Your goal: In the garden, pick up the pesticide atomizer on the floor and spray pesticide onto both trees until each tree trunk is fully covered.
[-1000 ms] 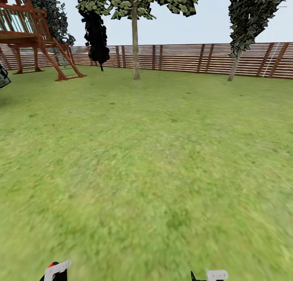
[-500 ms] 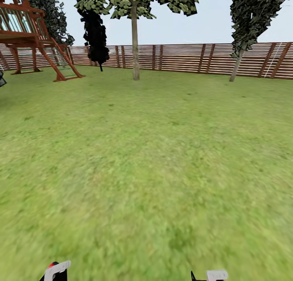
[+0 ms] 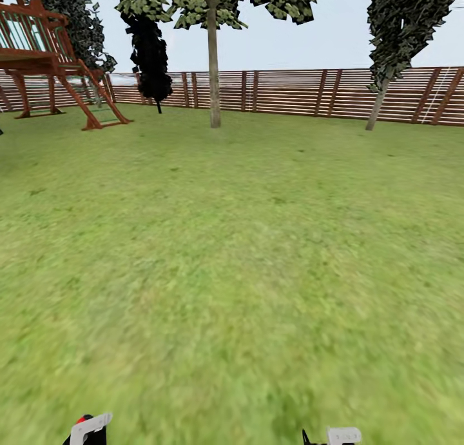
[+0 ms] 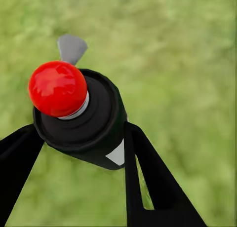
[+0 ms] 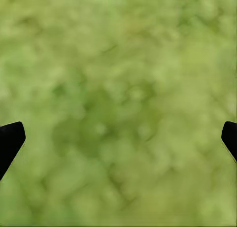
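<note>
Though blurry, grass floor [image 3: 245,271]

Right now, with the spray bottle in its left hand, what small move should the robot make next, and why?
Probably keep rolling forward toward the nearer tree trunk. The left gripper already clamps the spray bottle, but a wide stretch of grass lies before that trunk, likely too far to spray.

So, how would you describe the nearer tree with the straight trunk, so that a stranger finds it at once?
Look along the brown slatted fence at the far end of the lawn. In front of it, near the middle, stands a tree with a straight, pale, post-like trunk and light green leaves. The wooden playhouse is to its left. Unlike the leaning tree on the right, it stands upright.
</note>
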You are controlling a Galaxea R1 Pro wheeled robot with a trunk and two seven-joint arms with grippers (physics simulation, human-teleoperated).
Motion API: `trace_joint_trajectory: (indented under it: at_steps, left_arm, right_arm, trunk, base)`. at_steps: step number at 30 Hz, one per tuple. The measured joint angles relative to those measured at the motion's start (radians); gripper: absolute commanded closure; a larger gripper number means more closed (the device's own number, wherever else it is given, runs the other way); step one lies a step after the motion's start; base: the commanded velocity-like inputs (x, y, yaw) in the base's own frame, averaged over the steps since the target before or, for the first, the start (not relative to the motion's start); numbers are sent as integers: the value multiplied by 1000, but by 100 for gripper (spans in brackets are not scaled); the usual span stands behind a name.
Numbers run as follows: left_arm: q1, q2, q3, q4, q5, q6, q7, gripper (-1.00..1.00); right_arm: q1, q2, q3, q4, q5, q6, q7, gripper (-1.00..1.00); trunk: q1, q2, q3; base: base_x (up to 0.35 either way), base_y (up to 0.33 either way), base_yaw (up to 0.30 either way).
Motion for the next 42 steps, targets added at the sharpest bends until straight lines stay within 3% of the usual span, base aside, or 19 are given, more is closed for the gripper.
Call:
trace_joint_trajectory:
  at_steps: [42]
  left_arm:
    - [0, 0, 0, 0, 0, -1, 0, 100]
  right_arm:
    - [0, 0, 0, 0, 0, 0, 0, -100]
  trunk:
    - [0, 0, 0]
  base:
    - [338, 0, 0]
